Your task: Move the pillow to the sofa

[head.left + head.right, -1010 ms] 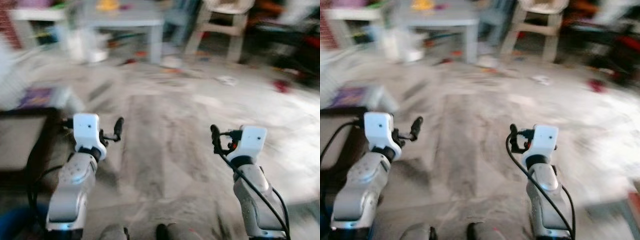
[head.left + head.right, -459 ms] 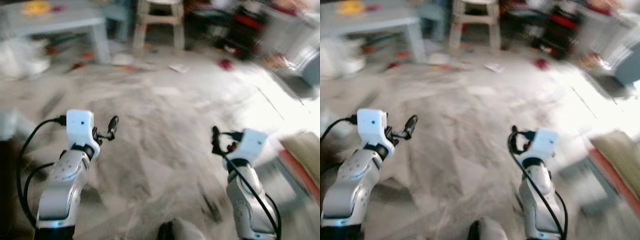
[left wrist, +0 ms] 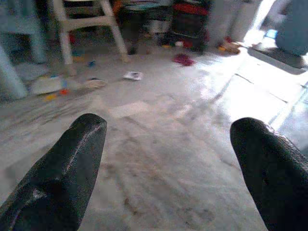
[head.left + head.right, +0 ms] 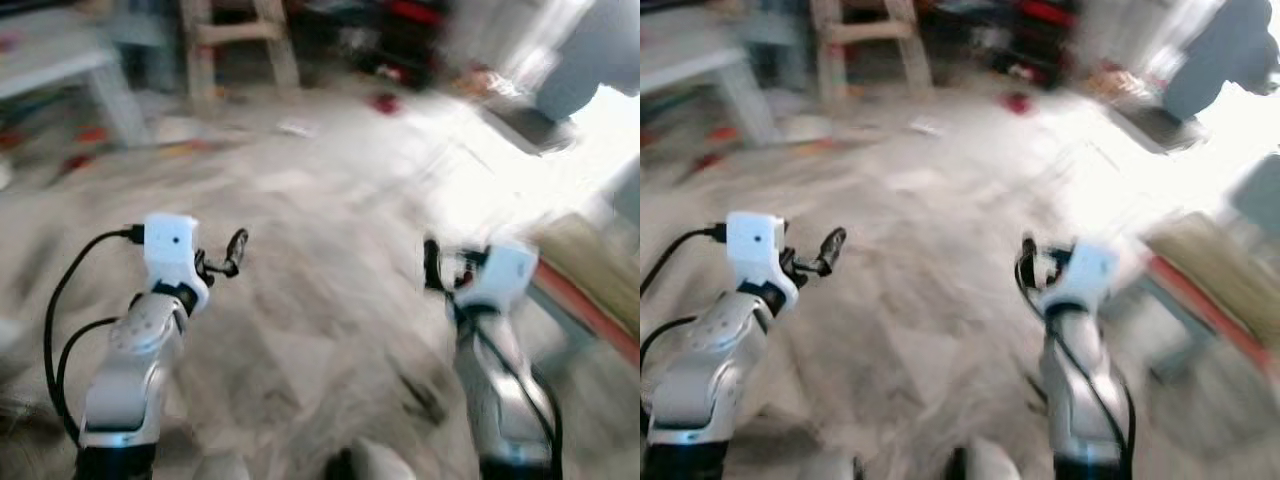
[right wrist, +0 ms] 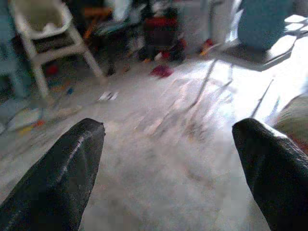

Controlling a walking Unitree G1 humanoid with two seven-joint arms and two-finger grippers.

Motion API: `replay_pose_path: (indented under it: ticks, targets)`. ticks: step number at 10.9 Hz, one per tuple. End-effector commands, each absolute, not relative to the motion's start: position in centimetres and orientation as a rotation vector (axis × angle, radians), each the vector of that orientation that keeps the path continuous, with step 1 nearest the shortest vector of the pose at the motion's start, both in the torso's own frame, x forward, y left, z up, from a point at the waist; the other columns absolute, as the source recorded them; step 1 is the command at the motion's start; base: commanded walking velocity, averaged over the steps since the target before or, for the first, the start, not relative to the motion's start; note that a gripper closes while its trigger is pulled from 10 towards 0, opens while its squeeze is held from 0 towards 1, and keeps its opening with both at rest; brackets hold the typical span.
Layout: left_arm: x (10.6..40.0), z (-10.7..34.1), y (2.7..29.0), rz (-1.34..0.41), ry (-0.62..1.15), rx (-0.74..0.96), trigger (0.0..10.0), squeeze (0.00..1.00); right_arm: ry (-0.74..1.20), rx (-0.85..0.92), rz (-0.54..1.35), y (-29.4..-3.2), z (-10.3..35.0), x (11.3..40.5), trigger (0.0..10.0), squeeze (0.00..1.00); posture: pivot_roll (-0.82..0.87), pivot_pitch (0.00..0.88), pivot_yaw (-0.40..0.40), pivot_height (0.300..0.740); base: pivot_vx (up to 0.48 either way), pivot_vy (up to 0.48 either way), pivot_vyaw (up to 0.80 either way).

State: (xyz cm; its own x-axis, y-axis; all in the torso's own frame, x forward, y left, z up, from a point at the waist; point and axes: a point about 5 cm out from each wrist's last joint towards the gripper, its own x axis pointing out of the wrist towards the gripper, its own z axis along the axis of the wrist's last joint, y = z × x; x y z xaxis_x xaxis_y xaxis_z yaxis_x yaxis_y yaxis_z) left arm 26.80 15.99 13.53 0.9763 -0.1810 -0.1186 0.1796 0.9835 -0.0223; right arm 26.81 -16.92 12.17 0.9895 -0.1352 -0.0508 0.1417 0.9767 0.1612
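- No pillow can be made out; a tan, red-edged shape [image 4: 1210, 270] lies blurred to the robot's right on a small light-blue chair.
- Left gripper [image 3: 168, 159] and right gripper [image 5: 168, 159] hold nothing, fingers spread wide.
- Judged step: searching; next, find and approach the pillow.
- Wrist views resolve a white chair [image 5: 43, 33] and red clutter [image 3: 183, 59] sharply; head views blur.

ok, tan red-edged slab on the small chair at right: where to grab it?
The slab lies flat and low, so probably pinch its near red edge, coming across the floor on its left. Blur hides its thickness. Left gripper and right gripper are open.
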Motion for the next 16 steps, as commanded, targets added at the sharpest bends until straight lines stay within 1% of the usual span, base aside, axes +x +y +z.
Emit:
replay_pose_path:
  ticks: [1,2,8,14,16]
  targets:
    - [26.55,13.80,14.92,-0.221,0.115,-0.030,10.0,0.00,0.081,0.143,-0.178,-18.41,11.20,26.29,10.0,0.00,-0.04,0.109,-0.077,0.740,0.262,0.000,-0.78]
    - [26.46,13.75,14.90,-0.222,0.119,-0.031,10.0,0.00,0.087,0.136,-0.174,-18.52,11.08,26.14,10.0,0.00,-0.04,0.112,-0.078,0.740,0.262,0.000,-0.78]
    - [26.63,13.76,14.45,-0.252,0.125,-0.035,10.0,0.00,0.096,0.124,-0.164,-18.80,11.01,26.19,10.0,0.00,-0.05,0.103,-0.079,0.740,0.000,0.000,-0.78]
    - [26.48,13.70,14.39,-0.254,0.133,-0.049,10.0,0.00,0.087,0.107,-0.149,-18.68,11.18,26.45,10.0,0.00,-0.05,0.111,-0.078,0.740,0.319,0.000,-0.76]
    - [26.47,13.69,14.36,-0.258,0.134,-0.050,10.0,0.00,0.082,0.106,-0.144,-18.59,11.21,26.48,10.0,0.00,-0.05,0.112,-0.077,0.740,0.465,0.000,0.00]
